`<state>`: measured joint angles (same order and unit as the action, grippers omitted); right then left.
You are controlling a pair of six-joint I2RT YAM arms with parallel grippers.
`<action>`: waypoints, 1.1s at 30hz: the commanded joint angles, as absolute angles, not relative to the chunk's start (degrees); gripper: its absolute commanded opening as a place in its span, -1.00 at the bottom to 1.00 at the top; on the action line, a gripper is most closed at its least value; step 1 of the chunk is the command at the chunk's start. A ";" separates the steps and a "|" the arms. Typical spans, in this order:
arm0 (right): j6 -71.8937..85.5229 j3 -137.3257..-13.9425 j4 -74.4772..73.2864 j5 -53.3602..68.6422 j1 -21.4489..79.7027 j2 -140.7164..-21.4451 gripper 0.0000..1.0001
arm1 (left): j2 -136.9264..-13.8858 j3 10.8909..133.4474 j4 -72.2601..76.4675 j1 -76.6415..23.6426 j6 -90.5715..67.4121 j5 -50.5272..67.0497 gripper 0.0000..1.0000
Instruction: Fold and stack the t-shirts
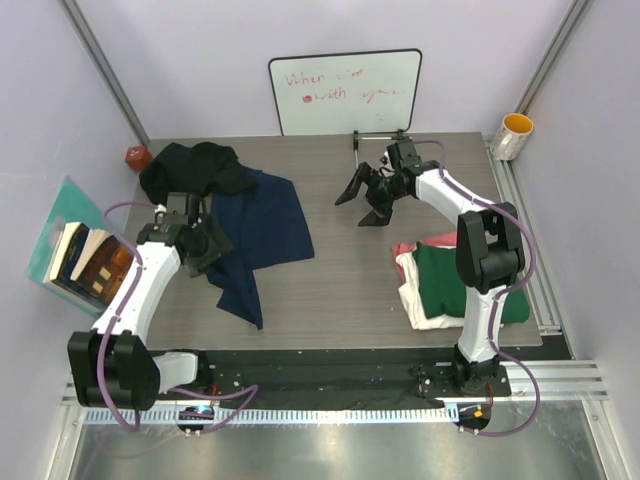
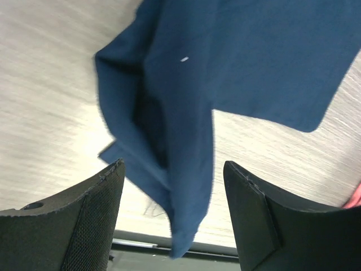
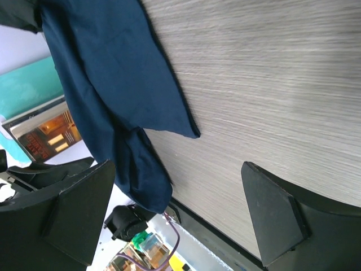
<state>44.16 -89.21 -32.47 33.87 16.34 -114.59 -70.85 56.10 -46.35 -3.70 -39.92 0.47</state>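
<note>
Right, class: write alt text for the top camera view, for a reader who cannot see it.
A navy shirt lies rumpled on the table, left, beside a black shirt, the open left gripper over it. The open right gripper hangs mid-table; folded shirts are stacked at right.

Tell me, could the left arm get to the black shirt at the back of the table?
Probably yes. The black shirt lies just beyond the left claw, which is open over the blue shirt. Nothing stands between them except that flat cloth.
</note>
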 commanded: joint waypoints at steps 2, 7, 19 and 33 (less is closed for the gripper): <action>45.09 -90.35 -30.59 35.77 17.84 -113.29 0.99 | -66.44 56.25 -46.58 -3.43 -39.46 -3.61 0.43; 44.91 -89.04 -30.59 35.51 17.84 -111.45 1.00 | -68.73 55.46 -44.74 -3.43 -38.76 -2.90 0.43; 44.56 -84.29 -30.59 34.54 17.84 -106.70 0.99 | -84.35 55.81 -35.42 -3.69 -36.39 -1.58 0.19; 45.35 -82.09 -28.65 31.91 17.93 -103.01 0.99 | -80.16 73.54 -45.78 -17.64 -33.49 -0.18 -1.00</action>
<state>44.23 -81.30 -30.81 33.19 17.85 -107.42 -83.99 62.61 -42.61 -12.91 -35.33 -2.66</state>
